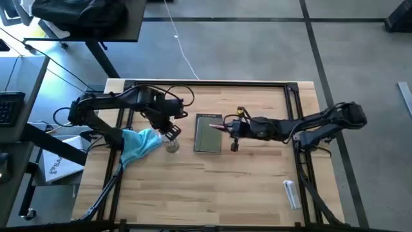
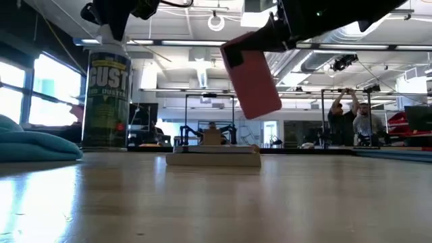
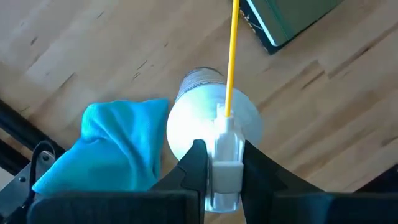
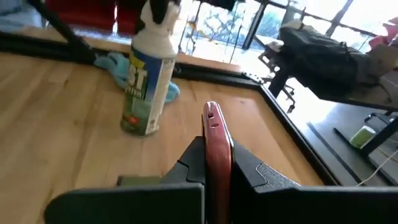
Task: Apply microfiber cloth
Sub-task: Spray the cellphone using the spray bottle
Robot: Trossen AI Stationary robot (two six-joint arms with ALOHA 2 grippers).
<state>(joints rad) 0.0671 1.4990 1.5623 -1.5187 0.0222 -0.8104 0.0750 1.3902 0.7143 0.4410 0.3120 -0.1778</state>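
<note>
The turquoise microfiber cloth (image 1: 141, 143) lies crumpled on the table's left part, touched by no gripper; it also shows as a low heap (image 2: 34, 145) in the low view. Right beside it a duster can (image 2: 106, 101) stands upright on its base, with my left gripper (image 3: 222, 163) shut on its top. The grey-green notebook (image 1: 208, 134) lies flat at mid-table. Above the notebook, my right gripper (image 4: 214, 163) is shut on a pink phone (image 2: 251, 74). My left gripper pinches the can's white nozzle cap (image 3: 224, 171) between its two fingers, coming from above and pointing down. The yellow straw (image 3: 231, 56) sticks out from the cap. The can stands upright with its base on the table. My right gripper pinches the pink phone between its two fingers, which lie on its two broad faces (image 4: 216, 149); the wrist view sees the phone edge-on. The arm comes level from the table's right. The phone is tilted and lifted clear above the notebook (image 2: 212, 156).
A small white bottle (image 1: 291, 193) lies near the table's front right corner. Dark frame rails (image 1: 296, 109) run along the table's sides and far edge. People (image 2: 351, 115) stand in the room beyond. Bare wood shows along the near half of the table.
</note>
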